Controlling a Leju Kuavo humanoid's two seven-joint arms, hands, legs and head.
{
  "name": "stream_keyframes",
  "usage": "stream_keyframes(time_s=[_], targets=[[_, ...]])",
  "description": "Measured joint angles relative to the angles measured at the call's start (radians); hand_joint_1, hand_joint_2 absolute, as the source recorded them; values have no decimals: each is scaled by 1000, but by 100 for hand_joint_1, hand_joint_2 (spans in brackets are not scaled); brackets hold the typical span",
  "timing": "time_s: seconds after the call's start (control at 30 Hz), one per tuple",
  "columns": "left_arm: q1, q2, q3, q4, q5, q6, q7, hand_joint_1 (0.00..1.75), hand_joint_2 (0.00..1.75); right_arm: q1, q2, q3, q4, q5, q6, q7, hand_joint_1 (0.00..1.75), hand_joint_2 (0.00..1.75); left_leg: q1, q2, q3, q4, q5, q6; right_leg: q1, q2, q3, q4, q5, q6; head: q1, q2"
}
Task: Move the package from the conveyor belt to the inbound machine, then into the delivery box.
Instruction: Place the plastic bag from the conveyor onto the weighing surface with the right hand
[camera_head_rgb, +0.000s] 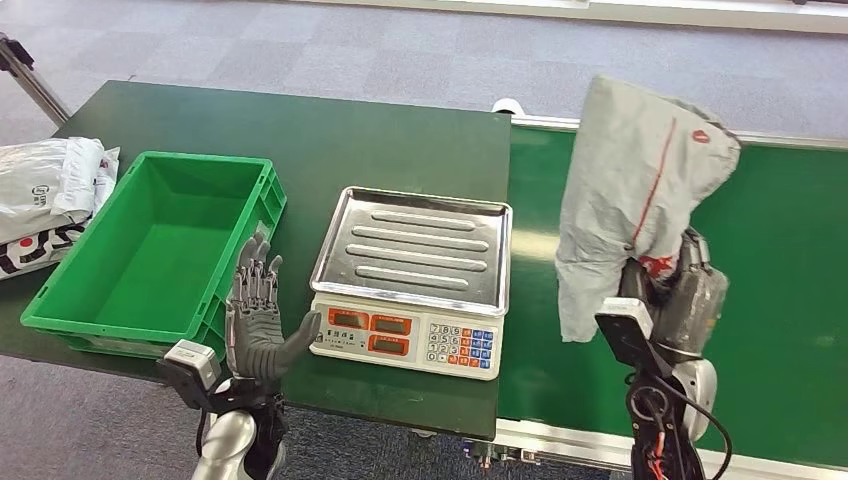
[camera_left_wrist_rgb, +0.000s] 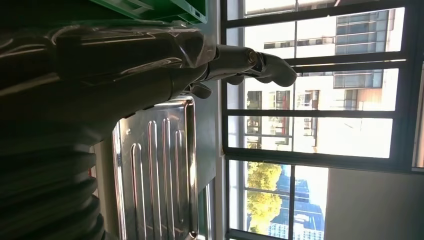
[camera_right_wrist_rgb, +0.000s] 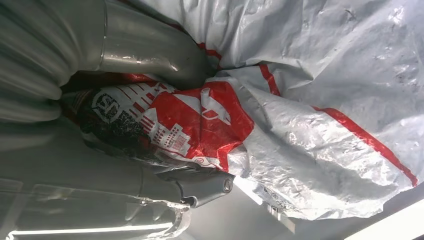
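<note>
A grey plastic mail package with red markings hangs upright above the green conveyor belt, gripped at its lower end by my right hand. In the right wrist view the thumb and fingers pinch the crumpled red-printed part of the package. The inbound machine, a weighing scale with a bare steel tray, stands left of the package. The green delivery box sits further left with nothing in it. My left hand is raised, fingers spread, between box and scale; its fingers hold nothing.
Two white and grey mail bags lie on the dark green table left of the box. The scale's keypad and displays face the table's front edge. Grey carpet floor lies beyond the table and belt.
</note>
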Motion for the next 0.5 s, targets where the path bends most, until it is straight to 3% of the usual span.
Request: stream_keyframes(time_s=[0.27,0.4,0.5], targets=[[-24,-1,-10,18,4,-14,0,0,175,-345,44,140,453,72,251,142,175,175,0,0,0,0,1,0,0,0,0,0,1,0,0,0],[-32,-3,-17,30,4,-20,0,0,175,-452,70,207,608,93,407,163,175,175,0,0,-1,0,1,0,0,0,-1,0,1,0,0,0],[-35,-5,-19,36,4,-21,0,0,175,-501,92,245,685,96,468,171,175,175,0,-1,-2,0,1,0,0,0,-2,0,0,0,0,0]])
